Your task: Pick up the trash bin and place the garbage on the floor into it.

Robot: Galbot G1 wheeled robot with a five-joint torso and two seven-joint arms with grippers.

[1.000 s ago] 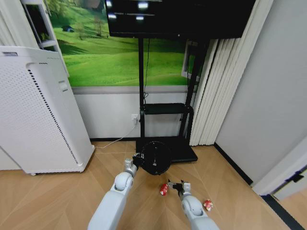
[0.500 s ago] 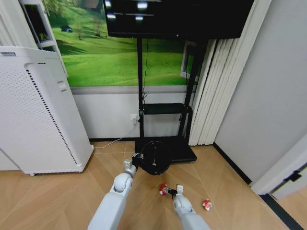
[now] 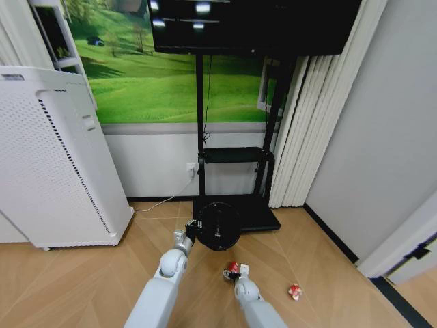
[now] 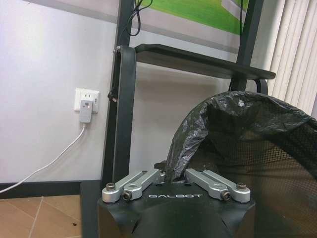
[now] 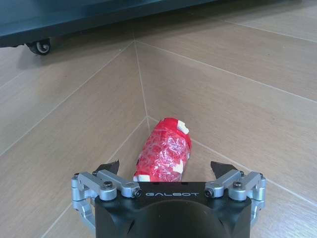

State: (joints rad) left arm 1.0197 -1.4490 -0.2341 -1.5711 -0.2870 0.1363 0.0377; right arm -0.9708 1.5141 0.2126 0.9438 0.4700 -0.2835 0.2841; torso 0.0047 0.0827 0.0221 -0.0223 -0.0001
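The trash bin (image 3: 217, 225), a round black mesh basket lined with a black bag (image 4: 233, 129), hangs tilted above the floor in front of the TV stand. My left gripper (image 3: 193, 228) is shut on its rim (image 4: 173, 174). A crinkled red piece of garbage (image 5: 164, 151) with white patches lies on the wood floor (image 3: 231, 267). My right gripper (image 5: 165, 168) is open just over its near end, one finger on each side (image 3: 237, 273). A small red-and-white wrapper (image 3: 294, 292) lies further right.
A black TV stand base (image 3: 252, 215) on casters (image 5: 38, 47) sits right behind the bin. A large white perforated appliance (image 3: 54, 157) stands at the left. White curtains (image 3: 300, 130) and a grey wall close the right side. A cable runs to a wall socket (image 4: 85, 104).
My right gripper has moved left and now straddles the red piece of garbage. The left gripper still holds the bin in nearly the same place.
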